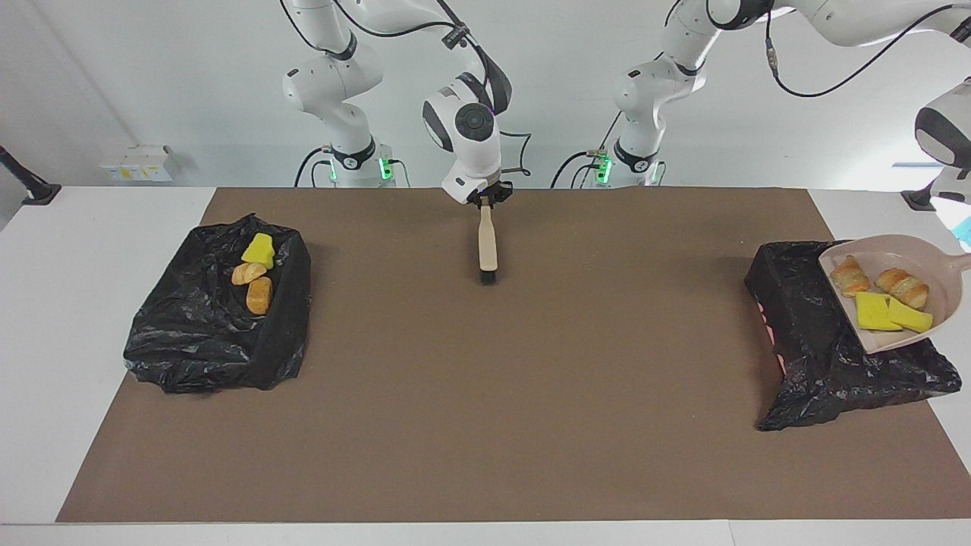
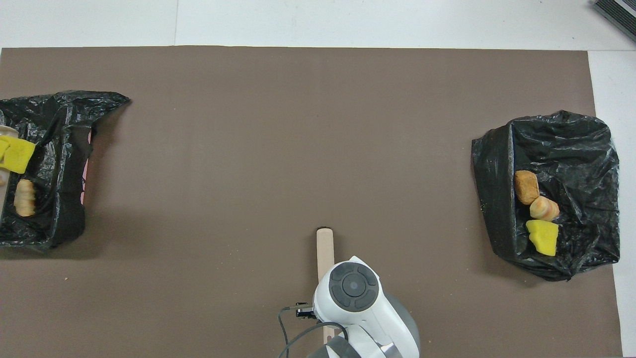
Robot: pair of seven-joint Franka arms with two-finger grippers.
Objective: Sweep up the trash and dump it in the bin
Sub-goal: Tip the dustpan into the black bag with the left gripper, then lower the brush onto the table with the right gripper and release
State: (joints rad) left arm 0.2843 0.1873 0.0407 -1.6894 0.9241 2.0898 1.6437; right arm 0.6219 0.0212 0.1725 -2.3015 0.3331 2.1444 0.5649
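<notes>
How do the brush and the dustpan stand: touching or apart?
Apart. Facing view: brush lies mid-mat, dustpan over a black bag, bare mat between them.

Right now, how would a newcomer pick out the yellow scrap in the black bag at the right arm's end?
Find the crumpled black plastic bag at the right arm's end of the brown mat. Three scraps lie inside it; the bright yellow sponge chunk is nearest to the robots, and its two neighbours are brownish bread-like lumps.

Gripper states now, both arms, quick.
Left gripper: out of frame, closed, holding the dustpan by its handle.
Right gripper: at the brush handle's end; grip cannot be told.
</notes>
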